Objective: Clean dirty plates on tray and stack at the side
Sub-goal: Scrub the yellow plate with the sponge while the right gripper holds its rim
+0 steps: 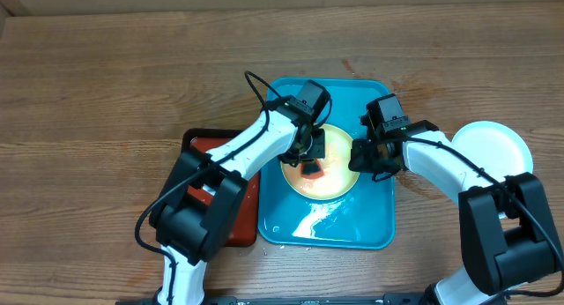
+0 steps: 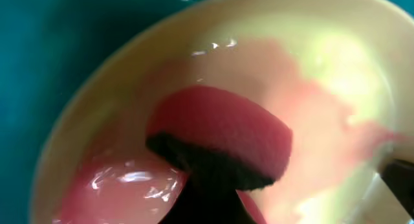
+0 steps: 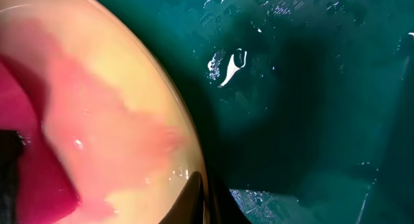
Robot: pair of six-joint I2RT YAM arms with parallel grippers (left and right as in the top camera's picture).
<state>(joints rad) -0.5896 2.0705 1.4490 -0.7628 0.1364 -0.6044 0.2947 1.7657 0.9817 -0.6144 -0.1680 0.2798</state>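
Note:
A pale yellow plate (image 1: 330, 186) with a pink-orange smear lies in the blue tray (image 1: 308, 226). My left gripper (image 1: 310, 159) is shut on a red sponge with a black backing (image 1: 312, 170) and presses it onto the plate's middle. In the left wrist view the sponge (image 2: 220, 127) rests on the wet plate (image 2: 336, 75) above my fingers (image 2: 207, 204). My right gripper (image 1: 363, 155) is shut on the plate's right rim. The right wrist view shows its fingers (image 3: 210, 198) pinching the rim of the plate (image 3: 129, 101) over the tray (image 3: 310, 107). A white plate (image 1: 493, 146) lies on the wood at the right. A third plate is out of view.
A smaller red tray with a black rim (image 1: 231, 219) lies against the blue tray's left side, partly under my left arm. The blue tray's base is wet and glossy near its front. Brown wood tabletop (image 1: 106, 93) surrounds both trays.

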